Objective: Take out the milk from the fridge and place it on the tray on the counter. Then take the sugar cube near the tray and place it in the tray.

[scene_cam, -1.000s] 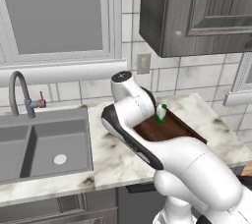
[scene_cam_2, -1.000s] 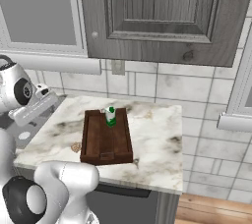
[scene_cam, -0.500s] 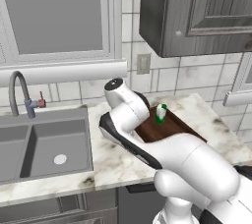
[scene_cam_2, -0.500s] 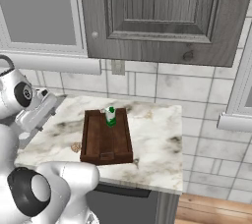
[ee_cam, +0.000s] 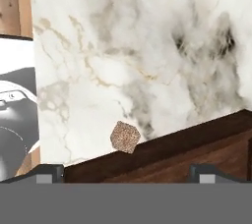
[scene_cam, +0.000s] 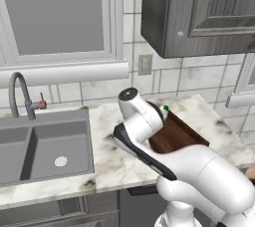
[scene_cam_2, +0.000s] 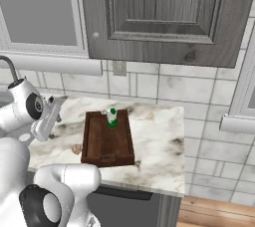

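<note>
**Milk delivered, arm turns to the sugar cube**

The milk [scene_cam_2: 112,117], a small green-and-white carton, stands upright at the back end of the wooden tray [scene_cam_2: 92,141] on the marbled counter [scene_cam_2: 157,151], so the first half of the job looks complete. The sugar cube [ee_cam: 124,137] lies on the stone just outside the tray's rim, on the side towards the sink [scene_cam: 30,146]. The gripper [ee_cam: 127,169] hangs over the counter short of that rim with its jaws spread as wide as they go and nothing between them, the cube just ahead of the fingertips [ee_cam: 49,170]. Judging from this, the step in hand is the approach to the cube. The next move appears to call for centring over the speckled cube, descending to the counter and closing gently on a very small target sitting close against the tray's wall.
</note>
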Available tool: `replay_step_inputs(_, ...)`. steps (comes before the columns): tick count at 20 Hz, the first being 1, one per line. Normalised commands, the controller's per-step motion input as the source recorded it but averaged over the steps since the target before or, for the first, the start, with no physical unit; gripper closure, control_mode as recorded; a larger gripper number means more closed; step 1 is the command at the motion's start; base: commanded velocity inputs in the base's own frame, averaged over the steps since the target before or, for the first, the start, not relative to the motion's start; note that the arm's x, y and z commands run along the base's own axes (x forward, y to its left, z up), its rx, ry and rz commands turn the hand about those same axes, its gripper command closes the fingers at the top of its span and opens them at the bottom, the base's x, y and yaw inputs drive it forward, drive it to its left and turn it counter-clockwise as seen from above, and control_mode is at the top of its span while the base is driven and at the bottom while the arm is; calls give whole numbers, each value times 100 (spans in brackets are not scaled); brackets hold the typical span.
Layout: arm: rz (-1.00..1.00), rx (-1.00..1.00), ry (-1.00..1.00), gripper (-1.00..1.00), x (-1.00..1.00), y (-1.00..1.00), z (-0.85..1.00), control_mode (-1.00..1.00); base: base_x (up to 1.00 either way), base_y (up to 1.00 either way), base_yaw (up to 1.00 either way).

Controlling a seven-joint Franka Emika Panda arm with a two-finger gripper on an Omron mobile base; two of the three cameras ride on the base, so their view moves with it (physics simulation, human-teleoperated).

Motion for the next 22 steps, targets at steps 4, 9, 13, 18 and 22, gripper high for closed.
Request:
replay_step_inputs(4,21,-7,21,-100,0,-5,-24,-100,0,0,0)
replay_step_inputs(9,7,-27,10,-100,-3,3,-10,-100,0,0,0)
replay_step_inputs(13,0,-27,5,-100,-3,0,-16,-100,0,0,0)
replay_step_inputs(18,-6,-15,0,-100,0,0,-6,-100,0,0,0)
replay_step_inputs(22,-2,0,-3,-100,0,-8,0,-100,0,0,0)
